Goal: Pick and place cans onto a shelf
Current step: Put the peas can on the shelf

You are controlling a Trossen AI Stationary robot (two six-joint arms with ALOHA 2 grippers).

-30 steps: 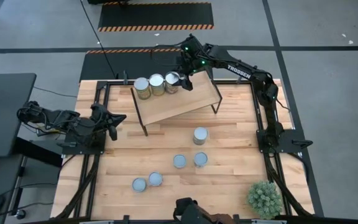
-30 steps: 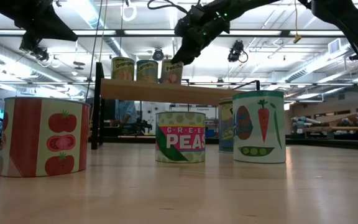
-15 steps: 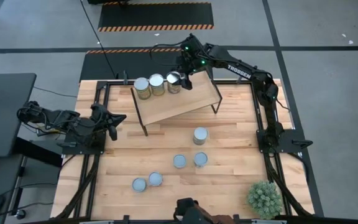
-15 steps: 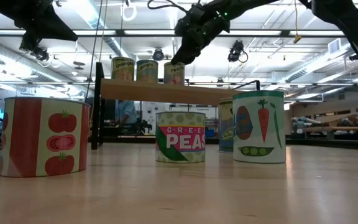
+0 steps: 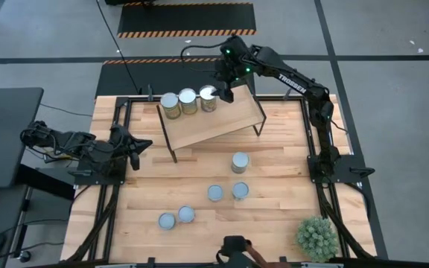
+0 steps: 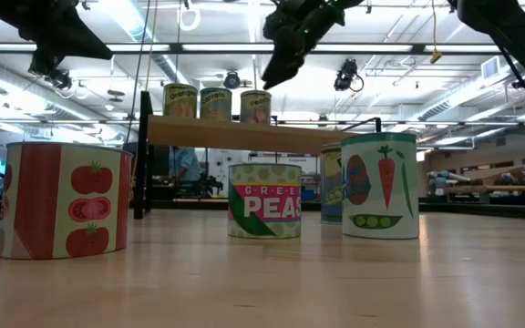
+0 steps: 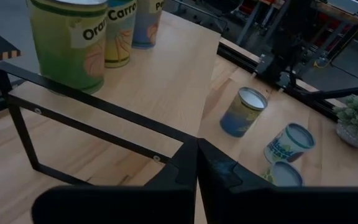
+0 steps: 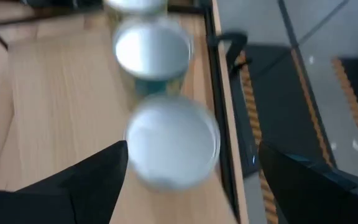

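Three taller cans stand upright in a row on the far left part of the shelf (image 5: 222,123): the left one (image 5: 170,105), the middle one (image 5: 188,100) and the right one (image 5: 208,97). My right gripper (image 5: 223,88) is open just above the right can (image 6: 255,107), clear of its top; in the right wrist view its fingers (image 8: 92,180) stand wide on either side of that can's silvery top (image 8: 173,146). My left gripper (image 5: 130,146) waits shut at the table's left edge, holding nothing.
Five more cans stand on the tabletop in front of the shelf: one (image 5: 240,161) near the middle, two (image 5: 214,193) (image 5: 240,190) just in front of it, two (image 5: 186,214) (image 5: 167,220) nearer the front. A green spiky plant (image 5: 317,237) stands at the front right corner.
My right gripper has risen off the right can, drawing a little toward the table's far edge. The can has shifted slightly and now stands upright on the shelf beside the other two.
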